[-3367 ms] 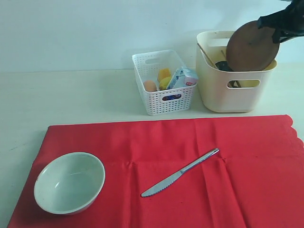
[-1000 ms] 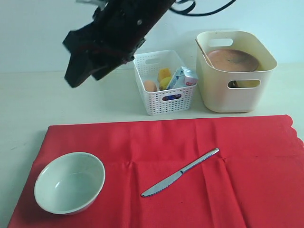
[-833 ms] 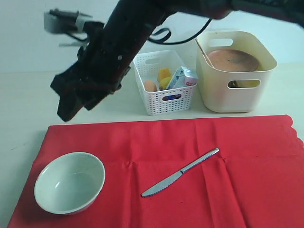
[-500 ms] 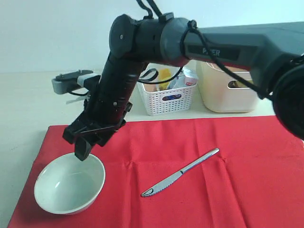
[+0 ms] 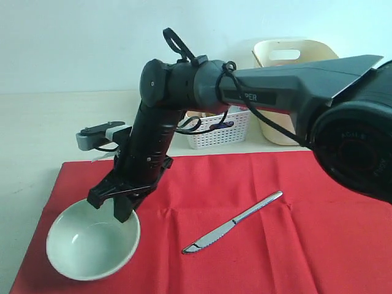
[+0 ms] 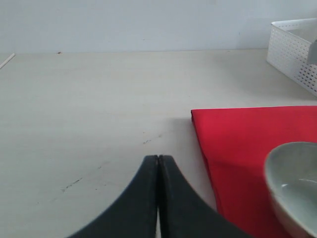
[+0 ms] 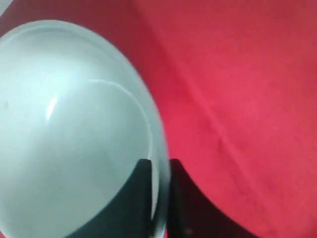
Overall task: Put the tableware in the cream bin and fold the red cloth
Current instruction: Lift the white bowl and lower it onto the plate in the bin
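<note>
— Bowl?
— Bowl is occupying the near left corner of the red cloth. Right gripper is pinching its rim, one finger inside, one outside.
— Knife?
— Knife is lying near the cloth's middle, untouched.
— Bin?
— Cream bin is standing by the table's far edge.
— Left gripper?
— Left gripper is hanging clenched, empty, above bare table.

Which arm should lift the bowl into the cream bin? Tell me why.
Right. The right end effector pinches the bowl rim; the left end effector hangs shut and empty beside the red cloth.
</note>
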`<state>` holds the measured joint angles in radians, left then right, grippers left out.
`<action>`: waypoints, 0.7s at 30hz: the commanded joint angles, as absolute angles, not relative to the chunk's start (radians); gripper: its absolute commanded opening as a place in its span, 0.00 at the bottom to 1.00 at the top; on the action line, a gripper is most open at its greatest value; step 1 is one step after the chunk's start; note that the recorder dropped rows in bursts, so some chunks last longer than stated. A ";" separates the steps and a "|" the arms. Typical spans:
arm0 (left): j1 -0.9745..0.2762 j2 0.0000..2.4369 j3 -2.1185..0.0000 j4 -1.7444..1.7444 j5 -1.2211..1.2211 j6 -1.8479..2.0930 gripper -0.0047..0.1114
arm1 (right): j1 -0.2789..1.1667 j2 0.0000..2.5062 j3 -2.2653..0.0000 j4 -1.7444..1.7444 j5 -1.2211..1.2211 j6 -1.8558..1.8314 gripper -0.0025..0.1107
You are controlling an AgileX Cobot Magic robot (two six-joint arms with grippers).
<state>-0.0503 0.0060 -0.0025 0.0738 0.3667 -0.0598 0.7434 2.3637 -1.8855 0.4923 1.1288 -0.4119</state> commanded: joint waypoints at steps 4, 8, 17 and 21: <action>-0.048 0.000 0.000 0.075 0.359 -0.061 0.04 | 0.745 2.188 -1.892 0.389 1.128 -0.417 0.02; -0.048 0.000 0.000 0.075 0.359 -0.061 0.04 | 0.729 2.047 -1.892 0.322 1.130 -0.415 0.02; -0.048 0.000 0.000 0.075 0.359 -0.061 0.04 | 0.543 1.765 -1.892 0.312 1.103 -0.389 0.02; -0.048 0.000 0.000 0.075 0.359 -0.061 0.04 | 0.412 1.700 -1.892 0.312 1.065 -0.361 0.02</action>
<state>-0.0503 0.0060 -0.0025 0.0738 0.3667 -0.0598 0.4899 1.7412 -1.8855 0.3174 1.1004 -0.3847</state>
